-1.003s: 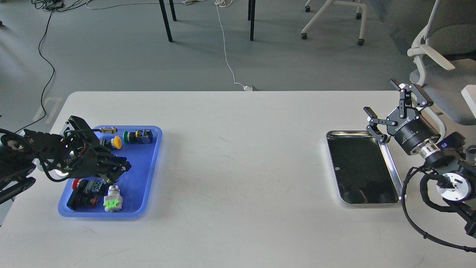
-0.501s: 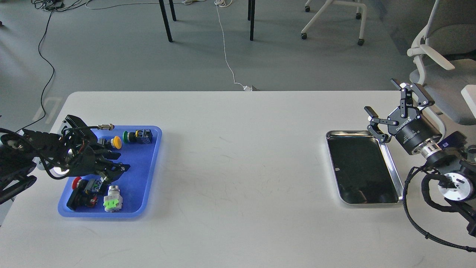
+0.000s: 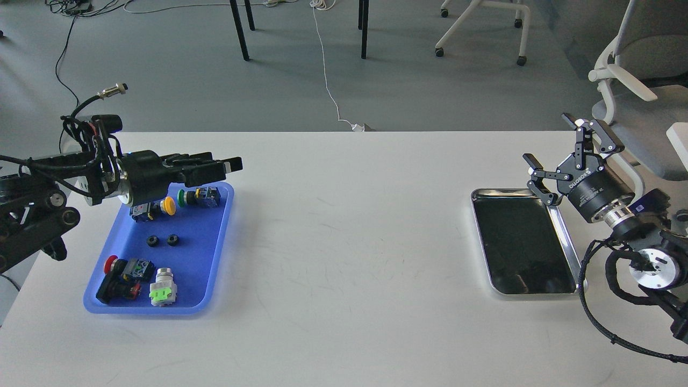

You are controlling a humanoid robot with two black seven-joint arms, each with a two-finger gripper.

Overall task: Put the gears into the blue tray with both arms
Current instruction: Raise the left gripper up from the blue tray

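With both gears [image 3: 163, 240] lying mid blue tray [image 3: 214, 257], the left claw [image 3: 228, 165] (edge-on, so its gap cannot be told) should clear the far rim level, while the right claw [image 3: 556, 161], spread wide and empty, holds off.

Push-button switches [image 3: 199, 196] with yellow, green and red caps lie at the table's [image 3: 344, 242] left. A steel tray [image 3: 524, 242] rests at its right. Office chairs [image 3: 639, 80] stand beyond.
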